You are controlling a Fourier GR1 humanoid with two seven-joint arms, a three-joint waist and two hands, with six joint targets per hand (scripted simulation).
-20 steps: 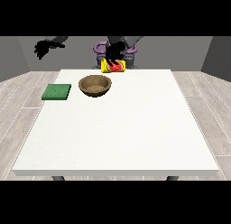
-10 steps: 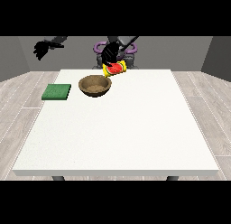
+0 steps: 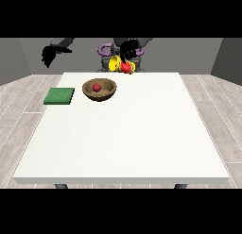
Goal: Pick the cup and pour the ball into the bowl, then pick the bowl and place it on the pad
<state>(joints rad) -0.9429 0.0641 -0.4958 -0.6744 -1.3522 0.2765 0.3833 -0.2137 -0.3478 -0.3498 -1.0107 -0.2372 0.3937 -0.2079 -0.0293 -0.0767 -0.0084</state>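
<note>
A brown wooden bowl (image 3: 112,90) stands at the table's back, left of centre, with a red ball (image 3: 97,87) inside it. A yellow and red cup (image 3: 121,66) hangs tilted above the table's far edge, just right of the bowl. The hand at the view's right (image 3: 127,51) is curled round the cup from above. The hand at the view's left (image 3: 49,54) is raised in the air beyond the table's back left corner, its fingers relaxed and holding nothing. A green pad (image 3: 59,96) lies flat on the table, left of the bowl.
The white table (image 3: 127,134) stretches toward the camera in front of the bowl and pad. The robot's body (image 3: 105,51) stands behind the far edge. Grey floor surrounds the table.
The red ball now lies in the bowl, which looked empty before. The cup has lifted slightly, up and away from the bowl. The hand at the view's left has barely moved.
</note>
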